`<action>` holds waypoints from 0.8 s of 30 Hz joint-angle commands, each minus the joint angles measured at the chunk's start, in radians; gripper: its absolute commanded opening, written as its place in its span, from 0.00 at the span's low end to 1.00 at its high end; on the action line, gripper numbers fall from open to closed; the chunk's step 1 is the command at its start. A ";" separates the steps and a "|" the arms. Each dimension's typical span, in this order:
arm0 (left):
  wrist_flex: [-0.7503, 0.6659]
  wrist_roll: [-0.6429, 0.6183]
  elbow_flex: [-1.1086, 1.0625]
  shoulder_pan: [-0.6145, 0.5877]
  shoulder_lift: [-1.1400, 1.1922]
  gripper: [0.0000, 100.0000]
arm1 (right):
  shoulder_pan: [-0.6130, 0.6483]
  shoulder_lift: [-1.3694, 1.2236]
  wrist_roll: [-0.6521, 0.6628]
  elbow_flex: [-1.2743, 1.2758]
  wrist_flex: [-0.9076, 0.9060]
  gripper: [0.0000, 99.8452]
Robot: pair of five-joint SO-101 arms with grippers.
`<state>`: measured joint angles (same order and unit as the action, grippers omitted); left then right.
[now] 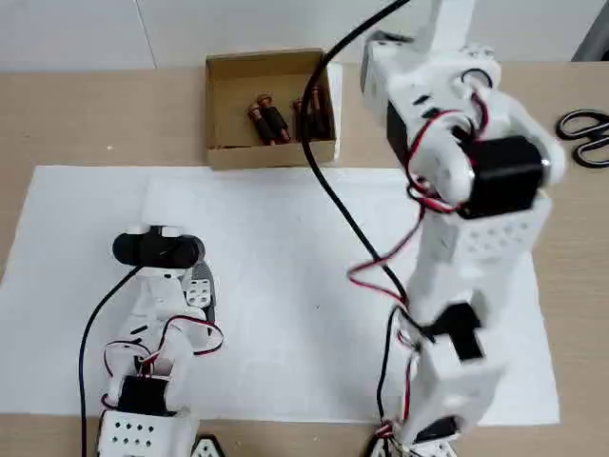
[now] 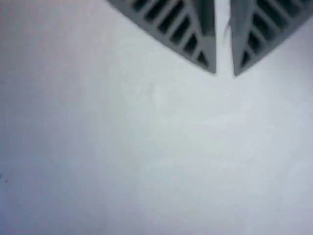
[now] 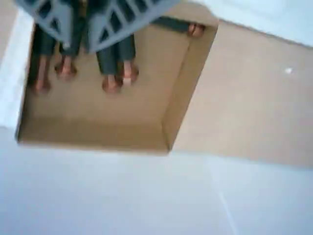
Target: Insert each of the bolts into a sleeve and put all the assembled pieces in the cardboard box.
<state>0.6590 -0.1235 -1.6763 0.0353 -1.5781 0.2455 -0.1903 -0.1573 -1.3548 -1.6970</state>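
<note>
On a tan table (image 1: 95, 114) lay a white paper sheet (image 1: 285, 248), with scissors (image 1: 582, 133) at the far right. The cardboard box (image 1: 211, 105) stood at the sheet's far edge. Assembled pieces (image 1: 269, 121) lay inside it, most with long axes roughly near-to-far, copper heads far, and one crosswise along the near wall. A cable and the right arm hid some.

The left gripper (image 2: 224, 72) hung over bare paper, nearly closed and empty.

The right gripper (image 3: 80, 46) hung above the box and its pieces. It gripped none of them.
</note>
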 commanded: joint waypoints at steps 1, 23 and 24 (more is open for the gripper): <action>-0.012 0.008 0.012 0.002 -0.011 0.01 | -0.013 0.274 0.009 0.278 -0.002 0.00; -0.012 0.000 0.012 -0.002 -0.011 0.01 | -0.015 1.422 -0.043 2.016 0.291 0.00; -0.012 0.000 0.012 -0.002 -0.011 0.01 | -0.015 1.458 -0.043 2.074 0.306 0.00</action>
<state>0.6575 -0.1235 -1.6763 0.0353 -1.5781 0.2363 1.1646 -0.1910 0.5600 -1.4546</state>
